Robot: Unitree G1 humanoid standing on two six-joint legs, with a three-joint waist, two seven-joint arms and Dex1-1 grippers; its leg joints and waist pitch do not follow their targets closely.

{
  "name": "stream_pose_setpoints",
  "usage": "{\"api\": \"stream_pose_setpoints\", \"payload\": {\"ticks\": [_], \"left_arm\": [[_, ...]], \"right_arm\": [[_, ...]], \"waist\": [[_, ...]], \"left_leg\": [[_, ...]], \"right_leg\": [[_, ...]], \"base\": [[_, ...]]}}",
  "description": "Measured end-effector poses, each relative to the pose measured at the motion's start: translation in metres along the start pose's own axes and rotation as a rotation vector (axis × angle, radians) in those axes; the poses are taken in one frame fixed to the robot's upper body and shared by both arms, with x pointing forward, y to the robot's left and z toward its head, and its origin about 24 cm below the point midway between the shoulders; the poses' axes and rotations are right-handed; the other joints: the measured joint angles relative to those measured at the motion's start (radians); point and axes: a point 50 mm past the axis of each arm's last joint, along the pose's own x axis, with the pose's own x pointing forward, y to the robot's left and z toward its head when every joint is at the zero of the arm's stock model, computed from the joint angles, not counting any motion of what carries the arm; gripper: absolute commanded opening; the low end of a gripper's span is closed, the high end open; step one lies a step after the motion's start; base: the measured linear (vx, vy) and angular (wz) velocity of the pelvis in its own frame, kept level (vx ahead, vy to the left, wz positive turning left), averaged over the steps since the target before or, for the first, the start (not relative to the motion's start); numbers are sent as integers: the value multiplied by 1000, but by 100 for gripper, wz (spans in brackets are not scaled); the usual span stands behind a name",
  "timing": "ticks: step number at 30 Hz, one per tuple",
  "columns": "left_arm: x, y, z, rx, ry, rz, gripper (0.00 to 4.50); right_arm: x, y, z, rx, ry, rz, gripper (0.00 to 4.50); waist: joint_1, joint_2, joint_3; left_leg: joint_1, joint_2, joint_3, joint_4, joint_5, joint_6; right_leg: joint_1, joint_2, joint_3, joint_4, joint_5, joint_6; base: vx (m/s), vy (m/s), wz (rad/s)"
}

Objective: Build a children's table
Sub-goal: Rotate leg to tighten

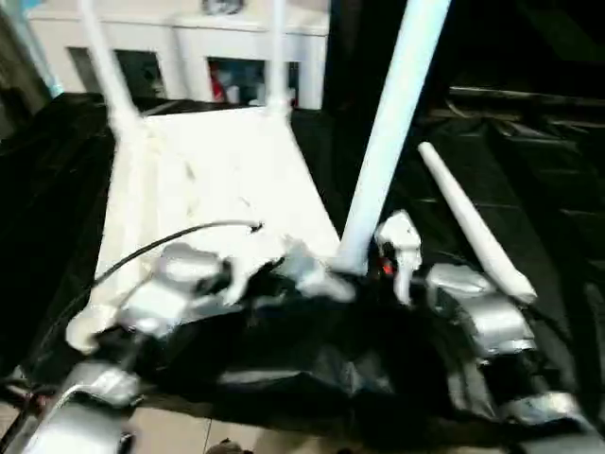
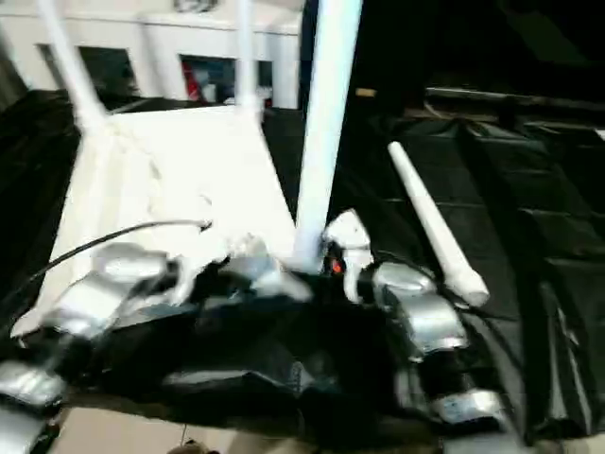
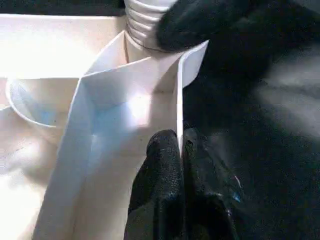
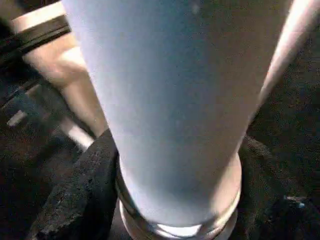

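The children's table top (image 1: 217, 180) lies upside down on a black cloth, white and ribbed. Two legs (image 1: 109, 76) (image 1: 277, 57) stand in its far corners. A third leg (image 1: 392, 123) stands upright at the near right corner, its threaded end (image 3: 145, 25) at the socket. My right gripper (image 4: 175, 190) is shut on this leg close to its base, one black finger (image 3: 200, 25) pressed against the thread. My left gripper (image 3: 179, 137) pinches the top's thin rim wall (image 3: 178, 90) just beside that corner. A fourth leg (image 1: 473, 222) lies loose on the cloth to the right.
A white cabinet with glass doors (image 1: 189, 57) stands behind the table top. The black cloth (image 1: 529, 170) covers the ground on all sides, with pale floor (image 1: 189, 435) at the near edge. A black cable (image 1: 161, 244) arcs over my left forearm.
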Motion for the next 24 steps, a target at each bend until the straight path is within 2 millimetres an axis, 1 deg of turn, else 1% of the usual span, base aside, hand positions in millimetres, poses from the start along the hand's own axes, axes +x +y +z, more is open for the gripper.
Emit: {"api": "stream_pose_setpoints", "payload": {"ticks": [4,8,9,10,11,16,18,20,24], "left_arm": [[26,4,15,-93,-4,137,0],[38,4,23,-124,-12,200,0],[38,4,23,-121,-13,204,0],[38,4,24,-115,-14,206,0],[38,4,25,-113,-15,206,0],[35,5,22,-99,-14,208,0],[33,6,20,-90,-15,202,0],[28,6,17,-74,-16,188,0],[19,5,12,-37,-18,133,0]], "right_arm": [[17,-10,7,77,-24,-254,277],[27,-12,11,78,-40,-372,277],[28,-12,12,80,-44,-377,277],[28,-13,12,84,-52,-380,332],[28,-13,12,85,-55,-381,332],[30,-9,12,102,-62,-351,383],[31,-8,13,96,-63,-323,387],[27,-9,12,52,-49,-261,387],[15,-11,9,-49,-11,-129,387]], "waist": [[-13,0,0],[-13,2,-2],[-13,3,-2],[-12,3,-2],[-11,3,-2],[-17,3,-2],[-20,3,-2],[-23,3,-2],[-18,5,-1]], "left_leg": [[-1,0,0,1,0,0],[-1,0,0,0,0,0],[-2,0,0,-1,0,0],[-2,0,0,-1,0,0],[-2,0,0,-2,0,0],[-2,0,0,-3,0,0],[-2,0,0,-3,0,0],[-2,0,0,-3,0,0],[-3,0,0,-3,0,0]], "right_leg": [[0,0,0,0,0,0],[0,0,0,0,0,0],[0,0,0,0,0,0],[0,0,0,0,2,-3],[0,0,0,0,2,-3],[-1,0,0,0,1,-3],[-1,0,0,0,-1,0],[-1,0,0,0,-1,0],[-1,0,0,0,0,0]], "base": [[0,0,0],[0,0,0],[0,0,0],[0,0,0],[0,0,0],[0,0,0],[0,0,0],[0,0,0],[0,0,0]]}}
